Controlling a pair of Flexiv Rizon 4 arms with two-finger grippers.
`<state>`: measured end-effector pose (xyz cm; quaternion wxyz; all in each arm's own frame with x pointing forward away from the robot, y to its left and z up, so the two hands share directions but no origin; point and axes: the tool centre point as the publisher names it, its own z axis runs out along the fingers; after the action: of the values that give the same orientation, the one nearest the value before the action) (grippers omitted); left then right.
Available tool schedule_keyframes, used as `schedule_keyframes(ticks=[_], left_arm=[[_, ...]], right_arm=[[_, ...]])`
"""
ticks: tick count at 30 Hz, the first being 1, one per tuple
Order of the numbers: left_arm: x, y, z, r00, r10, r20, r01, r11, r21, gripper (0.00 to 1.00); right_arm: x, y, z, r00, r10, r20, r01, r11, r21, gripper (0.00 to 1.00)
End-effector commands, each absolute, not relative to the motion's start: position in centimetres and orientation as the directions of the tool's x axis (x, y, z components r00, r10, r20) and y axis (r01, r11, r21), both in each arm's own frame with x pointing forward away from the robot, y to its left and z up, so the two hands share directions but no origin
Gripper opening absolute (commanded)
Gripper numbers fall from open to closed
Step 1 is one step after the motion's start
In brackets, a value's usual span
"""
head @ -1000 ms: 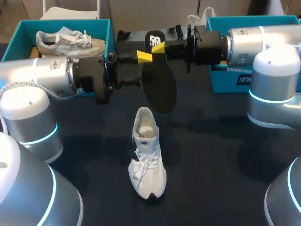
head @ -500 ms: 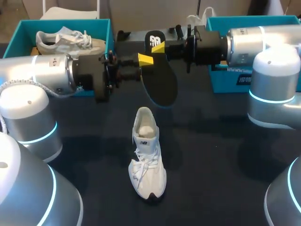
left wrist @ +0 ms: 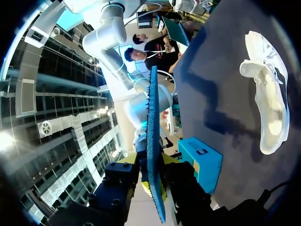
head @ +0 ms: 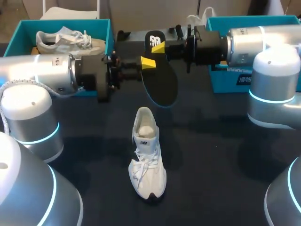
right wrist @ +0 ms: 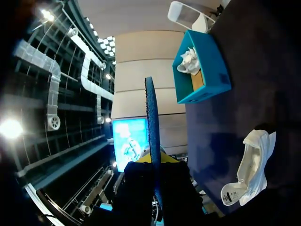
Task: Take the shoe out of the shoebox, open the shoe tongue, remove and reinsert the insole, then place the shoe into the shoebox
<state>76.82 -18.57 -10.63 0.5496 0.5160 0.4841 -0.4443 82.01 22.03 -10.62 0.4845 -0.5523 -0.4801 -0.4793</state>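
Note:
A black insole hangs above the table's back middle, blue underside edge-on in both wrist views. My right gripper is shut on its heel end from the right, its fingers pressed to both faces. My left gripper comes in from the left just below and has the insole between its closing fingers. A white shoe lies on the dark table beneath, toe toward the front, mouth open and empty; it also shows in the wrist views.
A teal shoebox at the back left holds a second white shoe; the right wrist view shows that box too. Another teal box stands at the back right behind my right arm.
My left gripper has slid right onto the insole and its fingers are closing on it. The insole's lower end swung slightly right. The right arm and the shoe stayed put.

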Motion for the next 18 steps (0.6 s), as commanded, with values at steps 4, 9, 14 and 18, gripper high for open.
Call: schedule_keyframes(ticks=[4, 9, 14, 18], left_arm=[[76.95, -19.16, -10.65, 0.142, 0.02, -0.99, 0.986, 0.08, 0.143, 0.16], [77.08, -19.17, -10.89, 0.14, 0.028, -0.99, 0.986, 0.09, 0.142, 0.0], [77.07, -19.3, -11.22, 0.139, 0.033, -0.99, 0.985, 0.095, 0.141, 0.0], [76.83, -18.85, -11.11, 0.137, 0.021, -0.99, 0.986, 0.09, 0.139, 0.0]], right_arm=[[81.94, 22.16, -10.59, 0.08, 0.068, 0.994, 0.995, -0.072, -0.075, 0.0], [81.94, 22.16, -10.59, 0.08, 0.068, 0.994, 0.995, -0.072, -0.075, 0.0], [81.94, 22.16, -10.59, 0.08, 0.068, 0.994, 0.995, -0.072, -0.075, 0.0], [81.95, 22.17, -10.5, 0.069, 0.046, 0.997, 0.995, -0.073, -0.065, 0.24]])
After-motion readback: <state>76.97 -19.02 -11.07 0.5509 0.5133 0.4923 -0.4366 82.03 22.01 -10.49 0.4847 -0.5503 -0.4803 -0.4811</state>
